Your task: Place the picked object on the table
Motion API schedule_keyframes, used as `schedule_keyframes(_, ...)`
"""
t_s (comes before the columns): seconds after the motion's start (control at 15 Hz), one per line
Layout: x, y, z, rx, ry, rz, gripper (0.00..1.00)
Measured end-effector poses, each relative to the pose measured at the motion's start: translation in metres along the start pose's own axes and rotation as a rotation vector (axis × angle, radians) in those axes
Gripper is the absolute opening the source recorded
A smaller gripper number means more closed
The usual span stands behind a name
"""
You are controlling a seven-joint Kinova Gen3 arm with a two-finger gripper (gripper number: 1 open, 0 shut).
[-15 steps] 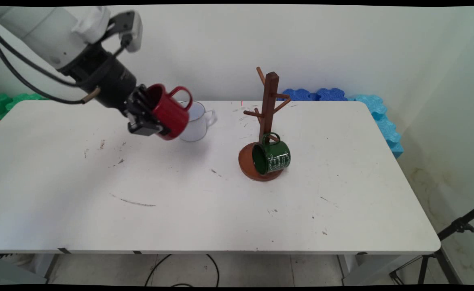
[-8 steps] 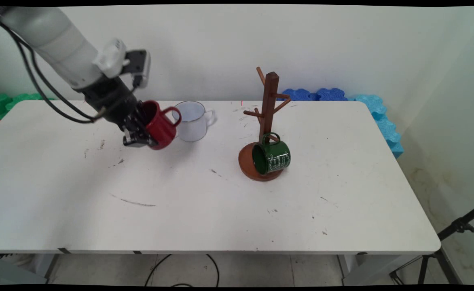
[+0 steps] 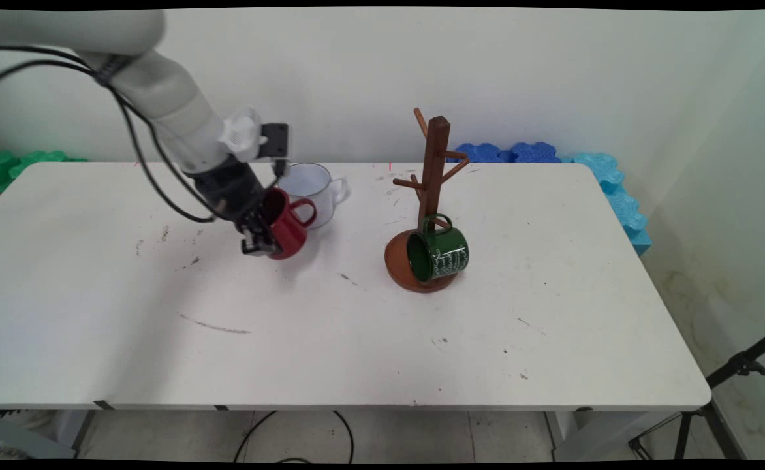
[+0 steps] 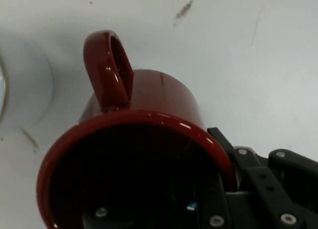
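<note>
White desk (image 3: 128, 352), scuffed with dark marks, fills most of the main view, with a pale wall behind it. Toward the far edge, left of centre, a white robot arm reaches down with black cables hanging from it. Its black pincer (image 3: 260, 240) is clamped on the rim of a red mug (image 3: 286, 225), one finger inside the mug and the other outside. The mug is tilted, its mouth turned up toward the arm and its handle pointing toward the desk's right end; its lower end is at or just above the desk surface. In the hand view the red mug (image 4: 139, 154) fills the picture, its dark mouth facing the camera and its handle on top, with the pincer's (image 4: 223, 204) linkage on its right side.

Just beyond the red mug, near the far edge, a white mug (image 3: 317, 192) stands upright, handle to the right. Right of centre stands a brown wooden mug tree (image 3: 433, 176) on a round base. A green mug (image 3: 438, 254) with white lettering hangs from a low peg by its handle, mouth facing the near-left.
</note>
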Motion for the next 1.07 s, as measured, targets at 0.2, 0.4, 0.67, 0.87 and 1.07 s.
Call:
schedule_keyframes(0.2, 0.015, -0.006, 0.021, -0.012, -0.016, -0.02, 0.0)
schedule_keyframes(0.4, 0.03, -0.01, 0.038, -0.024, -0.027, -0.037, 0.0)
schedule_keyframes(0.67, 0.046, -0.013, 0.054, -0.037, -0.039, -0.053, 0.0)
schedule_keyframes(0.87, 0.052, -0.015, 0.061, -0.042, -0.047, -0.057, 0.0)
schedule_keyframes(1.07, 0.057, -0.016, 0.065, -0.046, -0.053, -0.059, 0.0)
